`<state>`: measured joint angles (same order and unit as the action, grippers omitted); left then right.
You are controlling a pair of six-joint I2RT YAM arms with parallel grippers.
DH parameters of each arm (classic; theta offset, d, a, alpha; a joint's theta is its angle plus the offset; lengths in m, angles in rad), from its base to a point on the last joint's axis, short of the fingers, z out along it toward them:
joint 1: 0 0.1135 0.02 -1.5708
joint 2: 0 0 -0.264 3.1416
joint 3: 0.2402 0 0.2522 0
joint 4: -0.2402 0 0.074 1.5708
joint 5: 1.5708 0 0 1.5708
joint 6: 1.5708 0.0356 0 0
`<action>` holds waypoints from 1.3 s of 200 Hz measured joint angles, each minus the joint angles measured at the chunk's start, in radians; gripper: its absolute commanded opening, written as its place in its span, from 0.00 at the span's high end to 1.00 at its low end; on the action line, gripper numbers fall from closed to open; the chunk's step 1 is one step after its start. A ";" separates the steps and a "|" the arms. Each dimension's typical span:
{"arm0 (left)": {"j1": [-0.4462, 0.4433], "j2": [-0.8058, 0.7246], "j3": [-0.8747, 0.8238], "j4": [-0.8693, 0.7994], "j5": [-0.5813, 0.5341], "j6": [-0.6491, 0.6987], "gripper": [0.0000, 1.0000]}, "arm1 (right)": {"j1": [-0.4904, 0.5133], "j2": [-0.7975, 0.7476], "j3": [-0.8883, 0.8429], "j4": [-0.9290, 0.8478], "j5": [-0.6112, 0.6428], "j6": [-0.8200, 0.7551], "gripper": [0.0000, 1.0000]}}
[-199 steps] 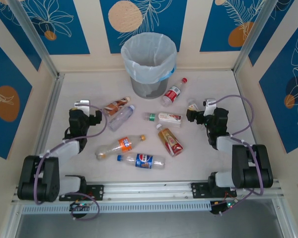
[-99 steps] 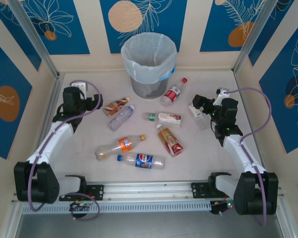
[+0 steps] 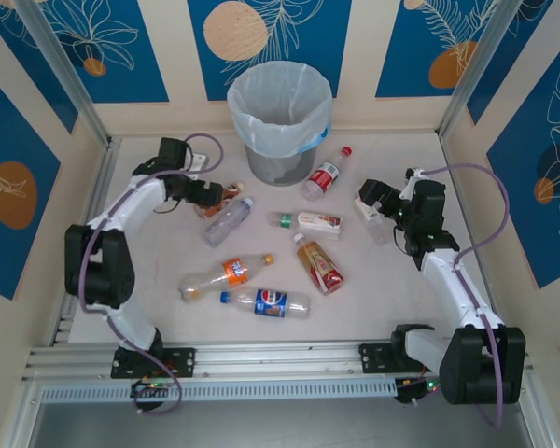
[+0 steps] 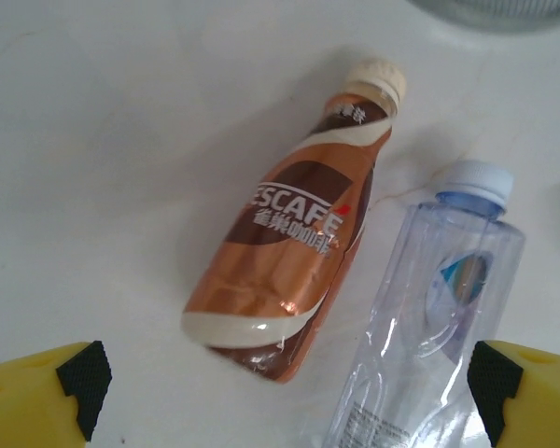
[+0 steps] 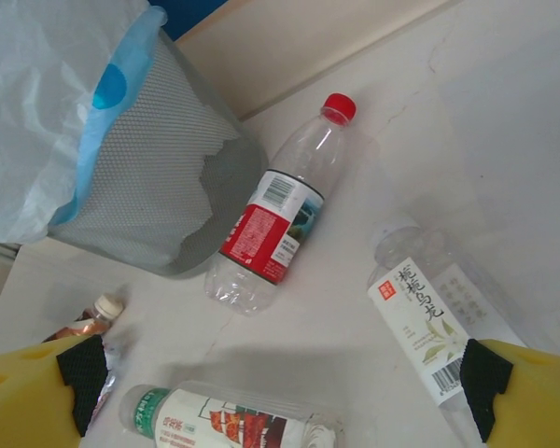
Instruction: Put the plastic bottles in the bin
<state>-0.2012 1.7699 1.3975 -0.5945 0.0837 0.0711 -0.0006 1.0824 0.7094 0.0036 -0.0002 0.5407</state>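
Note:
The bin [image 3: 278,166] stands at the back centre, a white bag lining it. Several plastic bottles lie on the table. My left gripper [image 3: 211,193] hangs open over the brown-labelled bottle [image 4: 294,261] and the clear blue-capped bottle [image 4: 439,317], both lying between its yellow fingers [image 4: 47,387]. My right gripper [image 3: 370,199] is open above the white-labelled bottle [image 5: 429,327]. Ahead of it lie the red-labelled bottle [image 5: 280,219] against the bin [image 5: 140,177] and the green-capped bottle [image 5: 224,420]. Nearer me lie an orange-capped bottle [image 3: 319,264], an orange-labelled bottle [image 3: 219,275] and a blue-labelled bottle [image 3: 266,302].
Walls patterned in blue and beige close in the table on the left, back and right. A metal rail [image 3: 280,359] runs along the near edge between the arm bases. Bare table [image 3: 149,252] lies at the left under my left arm.
My left arm has reached out and swung right, from the left side to above the brown-labelled bottle. My right arm stretched forward earlier and has risen since. No bottle has moved.

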 measured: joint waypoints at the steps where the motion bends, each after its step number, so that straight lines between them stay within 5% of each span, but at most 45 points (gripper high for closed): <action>1: -0.002 0.004 0.003 -0.002 -0.003 0.002 0.01 | 0.000 0.000 0.000 -0.001 0.000 0.000 0.00; 95: -0.056 0.342 0.333 -0.200 -0.116 0.190 0.14 | 0.035 -0.015 0.029 -0.077 0.046 -0.032 0.01; 209: -0.085 0.423 0.344 -0.187 -0.156 0.250 0.45 | 0.077 -0.052 0.042 -0.155 0.106 -0.064 0.01; 260: -0.085 0.392 0.306 -0.153 -0.155 0.249 0.48 | 0.089 -0.052 0.043 -0.173 0.127 -0.071 0.01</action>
<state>-0.2863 2.1616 1.7031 -0.7471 -0.0715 0.3199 0.0879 1.0302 0.7521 -0.1696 0.1265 0.4702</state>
